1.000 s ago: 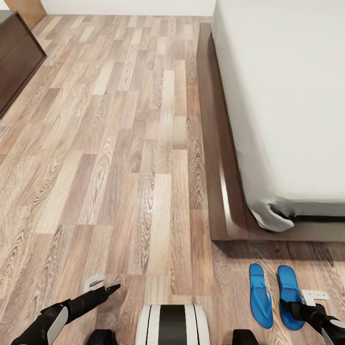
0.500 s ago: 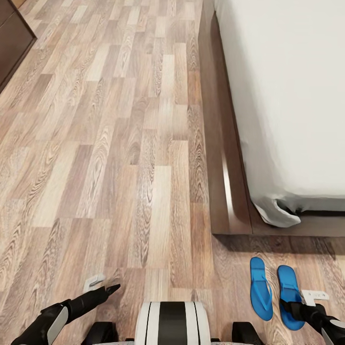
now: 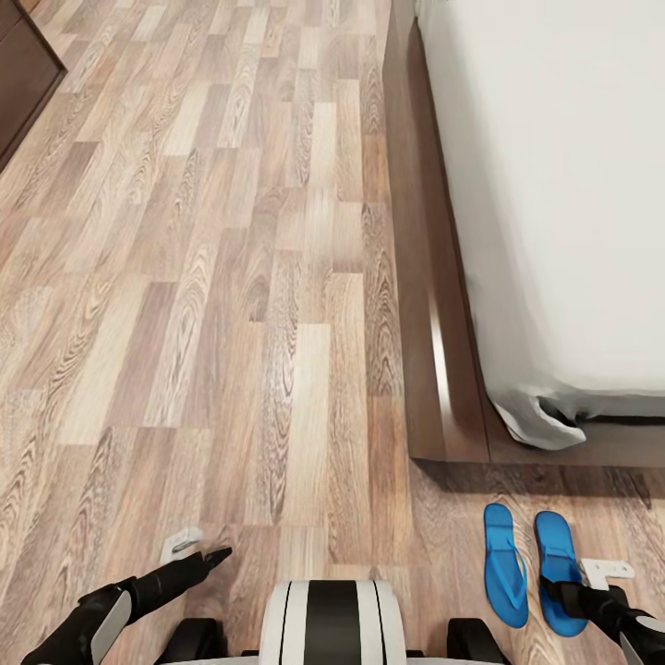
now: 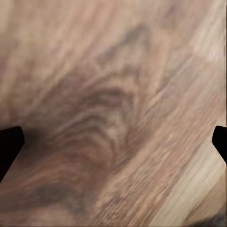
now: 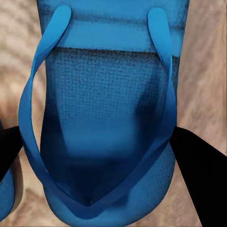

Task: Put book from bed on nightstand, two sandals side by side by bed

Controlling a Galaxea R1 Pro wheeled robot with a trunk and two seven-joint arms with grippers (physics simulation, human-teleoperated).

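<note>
My right gripper (image 3: 591, 591) sits at the lower right of the head view, right over one sandal (image 3: 557, 573). Its jaws are spread wide, one dark tip on each side of the sandal (image 5: 104, 118), with it held between them. My gripper hides that sandal's middle. Up close it is bumpy blue foam with smooth straps that meet in a V. The other sandal (image 3: 504, 564) lies just beside it, flat on the floor (image 3: 231, 305) of streaky brown planks. My left gripper (image 3: 189, 554) at the lower left is also spread apart over blurry wood. The bed (image 3: 554, 185), soft and white on a dark shiny frame, is cut off at the upper right. A dark cabinet (image 3: 23, 78) peeks in at the upper left.
</note>
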